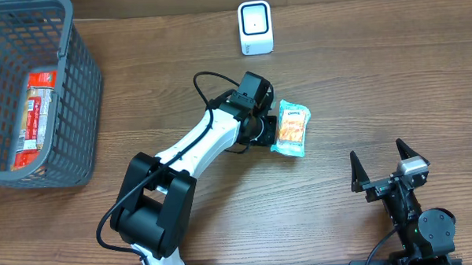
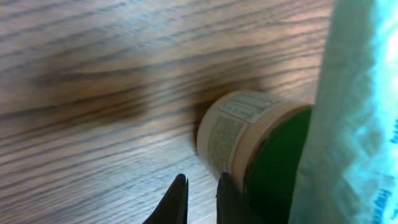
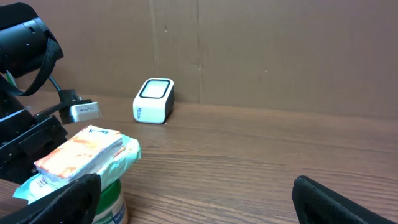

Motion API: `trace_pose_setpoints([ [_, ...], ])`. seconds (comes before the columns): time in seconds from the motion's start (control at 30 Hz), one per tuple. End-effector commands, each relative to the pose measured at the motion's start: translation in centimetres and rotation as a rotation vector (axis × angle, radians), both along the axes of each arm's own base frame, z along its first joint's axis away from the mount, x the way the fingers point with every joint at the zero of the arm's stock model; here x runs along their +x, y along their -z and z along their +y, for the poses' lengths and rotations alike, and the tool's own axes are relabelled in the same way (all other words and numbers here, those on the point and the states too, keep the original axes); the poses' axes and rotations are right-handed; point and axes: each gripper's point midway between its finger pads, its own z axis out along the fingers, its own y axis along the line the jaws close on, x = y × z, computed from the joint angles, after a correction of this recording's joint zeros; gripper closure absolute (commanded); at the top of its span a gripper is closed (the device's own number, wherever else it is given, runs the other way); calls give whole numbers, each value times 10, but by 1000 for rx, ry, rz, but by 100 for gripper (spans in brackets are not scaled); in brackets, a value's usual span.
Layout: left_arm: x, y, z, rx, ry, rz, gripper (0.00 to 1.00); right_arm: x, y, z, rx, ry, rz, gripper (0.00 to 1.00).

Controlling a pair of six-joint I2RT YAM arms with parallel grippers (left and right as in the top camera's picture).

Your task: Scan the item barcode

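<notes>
Kid: Tissues, where are they?

Friend: The tissue packet (image 1: 291, 129) lies flat on top of a round tub (image 2: 239, 134), in the middle of the wooden table (image 1: 376, 80). It is orange on top with soft, crinkly blue-green edges.

Kid: Does the left claw (image 2: 200, 188) hold it?

Friend: The left claw is pinched almost shut, right beside the packet. I see only wood in the thin gap between its fingers.

Kid: And the right claw (image 1: 385, 168)?

Friend: It is spread wide with nothing in it, well apart from the packet.

Kid: What else is around?

Friend: A small white scanner (image 1: 255, 27) stands farther back, boxy with round corners. Only bare table lies between it and the packet. A grey basket (image 1: 77, 99) with holes in its walls sits far left, with a red packet (image 1: 35, 116) inside. A brown cardboard wall (image 3: 280, 43) stands behind the table.
</notes>
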Motion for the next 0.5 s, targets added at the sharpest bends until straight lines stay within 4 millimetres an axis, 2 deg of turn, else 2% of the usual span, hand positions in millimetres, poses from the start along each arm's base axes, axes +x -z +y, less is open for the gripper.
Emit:
trace_pose_setpoints([
  [0.0, -13, -6, -13, -69, 15, 50, 92, 0, 2, -1, -4, 3, -2, 0],
  [0.33, -23, -10, -26, -111, 48, 76, 93, 0, 2, -1, -4, 3, -2, 0],
  [0.47, -21, -8, -24, -89, 43, 62, 92, 0, 2, -1, -4, 3, -2, 0],
])
